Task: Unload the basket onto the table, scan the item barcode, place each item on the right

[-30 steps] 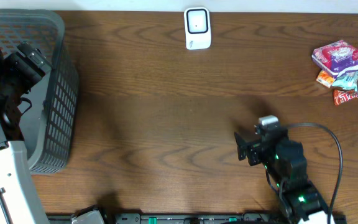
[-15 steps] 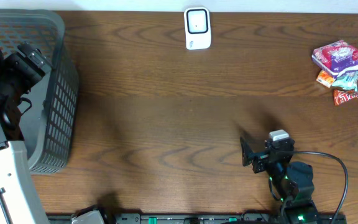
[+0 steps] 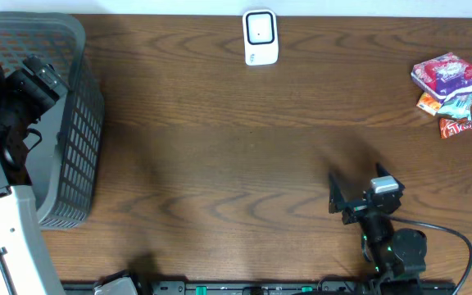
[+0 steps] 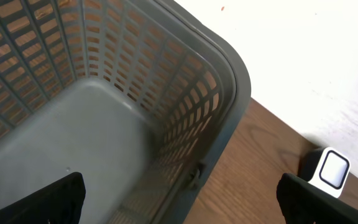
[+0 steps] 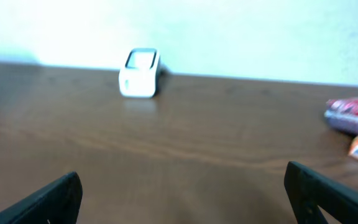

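Observation:
The white barcode scanner point(image 3: 260, 37) stands at the table's far edge; it also shows in the right wrist view point(image 5: 140, 73) and the left wrist view point(image 4: 331, 171). The items lie in a pile at the far right: a purple packet point(image 3: 448, 75) on top, a red bar point(image 3: 468, 125) beside it. My right gripper point(image 3: 359, 197) hovers open and empty near the front edge, well short of the pile point(image 5: 356, 115). My left gripper point(image 3: 24, 92) hangs open and empty over the grey basket.
The grey mesh basket point(image 3: 76, 123) fills the left end of the table, and the part of its floor that shows is bare. The brown wood tabletop point(image 3: 220, 164) runs between basket, scanner and item pile. A cable loops behind my right arm.
My right arm has moved slightly up and right, its gripper still open. The left arm, the scanner and the items have not moved.

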`<state>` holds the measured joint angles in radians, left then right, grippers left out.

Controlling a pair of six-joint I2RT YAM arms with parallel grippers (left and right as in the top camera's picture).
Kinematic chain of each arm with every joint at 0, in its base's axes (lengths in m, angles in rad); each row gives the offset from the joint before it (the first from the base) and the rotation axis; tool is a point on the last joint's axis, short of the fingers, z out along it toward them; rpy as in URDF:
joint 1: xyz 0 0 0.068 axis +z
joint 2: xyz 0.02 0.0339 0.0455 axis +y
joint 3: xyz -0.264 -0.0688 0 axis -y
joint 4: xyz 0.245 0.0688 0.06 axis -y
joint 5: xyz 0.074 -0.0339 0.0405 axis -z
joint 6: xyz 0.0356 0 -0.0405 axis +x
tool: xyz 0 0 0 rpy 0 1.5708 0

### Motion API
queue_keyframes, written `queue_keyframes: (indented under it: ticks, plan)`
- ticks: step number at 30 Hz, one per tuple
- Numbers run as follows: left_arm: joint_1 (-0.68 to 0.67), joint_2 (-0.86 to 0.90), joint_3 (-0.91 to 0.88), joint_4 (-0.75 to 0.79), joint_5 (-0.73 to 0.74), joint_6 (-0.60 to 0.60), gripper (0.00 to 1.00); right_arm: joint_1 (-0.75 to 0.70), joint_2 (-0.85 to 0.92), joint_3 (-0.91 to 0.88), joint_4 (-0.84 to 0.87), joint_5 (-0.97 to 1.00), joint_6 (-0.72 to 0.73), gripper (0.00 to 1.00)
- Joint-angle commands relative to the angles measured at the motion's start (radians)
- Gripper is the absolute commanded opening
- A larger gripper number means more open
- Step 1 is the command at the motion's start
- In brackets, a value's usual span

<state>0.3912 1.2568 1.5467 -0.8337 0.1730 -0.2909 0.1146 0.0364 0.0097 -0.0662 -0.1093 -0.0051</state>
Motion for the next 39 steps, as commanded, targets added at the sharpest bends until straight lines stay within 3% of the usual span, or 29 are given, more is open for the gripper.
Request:
queue_keyframes:
  ticks: [1,19,39]
  plan:
    - [0.003,0.004,0.006,0.000,-0.010,-0.002,0.98,-0.024,-0.031,-0.004,-0.004,0.015,-0.011,0.99]
    - [0.003,0.004,0.006,0.000,-0.010,-0.002,0.98,-0.077,-0.032,-0.003,-0.013,0.077,-0.003,0.99]
    - [0.003,0.004,0.006,0.000,-0.010,-0.001,0.98,-0.030,-0.032,-0.003,-0.011,0.100,-0.019,0.99]
